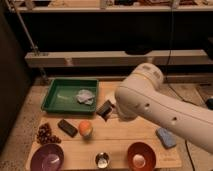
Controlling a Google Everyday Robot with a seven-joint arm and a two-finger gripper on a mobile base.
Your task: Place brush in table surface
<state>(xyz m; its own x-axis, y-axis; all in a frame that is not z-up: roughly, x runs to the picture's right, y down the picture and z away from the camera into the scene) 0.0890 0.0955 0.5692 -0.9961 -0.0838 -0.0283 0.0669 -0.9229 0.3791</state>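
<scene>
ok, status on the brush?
Gripper shut on brush, just right of green tray. Brush over table surface, not yet set down. Nearby: orange ball, black block.

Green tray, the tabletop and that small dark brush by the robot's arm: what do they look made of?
The green tray looks like plastic: one even colour, moulded rim. The table surface looks like pale matte wood, with plank seams showing. The brush is a dull blackish block, maybe plastic or wood; unclear. It sits in the gripper, jaws shut, just off the tray's right front corner.
</scene>
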